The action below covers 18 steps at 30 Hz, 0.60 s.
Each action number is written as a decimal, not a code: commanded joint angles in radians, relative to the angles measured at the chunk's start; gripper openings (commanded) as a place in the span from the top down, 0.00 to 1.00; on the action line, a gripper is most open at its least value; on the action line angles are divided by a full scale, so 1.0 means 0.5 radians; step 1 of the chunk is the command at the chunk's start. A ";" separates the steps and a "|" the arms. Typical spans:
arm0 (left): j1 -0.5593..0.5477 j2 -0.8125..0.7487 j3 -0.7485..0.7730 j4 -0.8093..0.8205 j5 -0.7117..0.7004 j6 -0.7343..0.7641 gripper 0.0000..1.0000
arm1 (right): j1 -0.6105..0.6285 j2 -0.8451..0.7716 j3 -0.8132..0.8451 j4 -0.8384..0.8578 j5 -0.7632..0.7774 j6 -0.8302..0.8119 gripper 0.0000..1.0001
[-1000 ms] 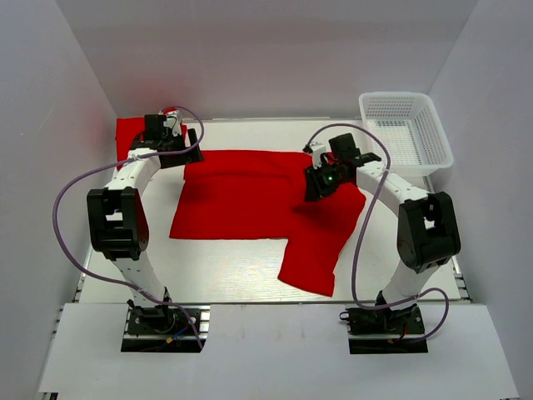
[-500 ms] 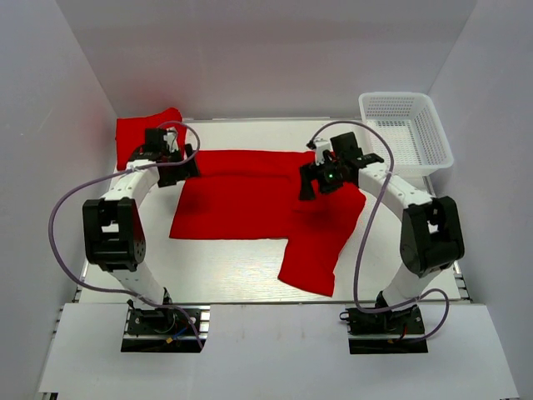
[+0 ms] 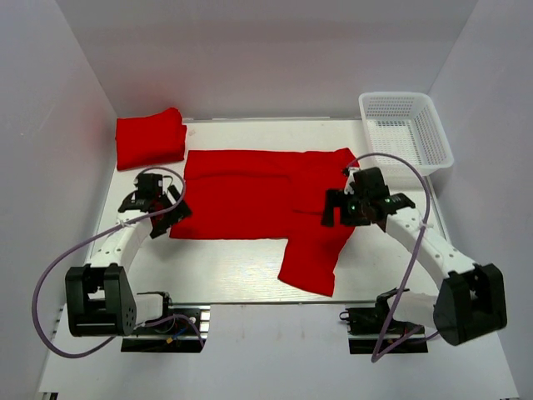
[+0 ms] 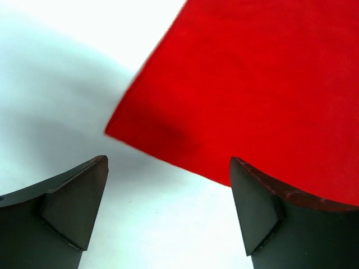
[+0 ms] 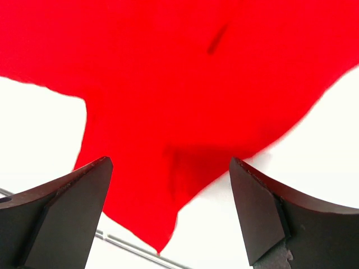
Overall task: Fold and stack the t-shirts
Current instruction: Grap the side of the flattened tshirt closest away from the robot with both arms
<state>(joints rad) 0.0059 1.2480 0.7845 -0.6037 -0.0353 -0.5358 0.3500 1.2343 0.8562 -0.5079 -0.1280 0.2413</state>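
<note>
The spread t-shirt [image 3: 250,196] is plain bright red, with no print. The folded t-shirt [image 3: 150,138] off its far left corner is the same plain red. The table [image 3: 225,267] under it is white. The mesh basket [image 3: 405,132] off its far right corner is white too. The left pincer [image 4: 168,207] and right pincer [image 5: 168,207] have black fingers.
</note>
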 commanded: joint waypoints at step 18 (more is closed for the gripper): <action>0.059 0.253 -0.329 0.391 -0.258 -0.254 0.36 | 0.018 -0.373 -0.172 -0.282 0.142 0.100 0.10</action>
<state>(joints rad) 0.0299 1.3499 0.6407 -0.4549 -0.1509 -0.6521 0.3565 1.0786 0.7738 -0.6243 -0.0757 0.2813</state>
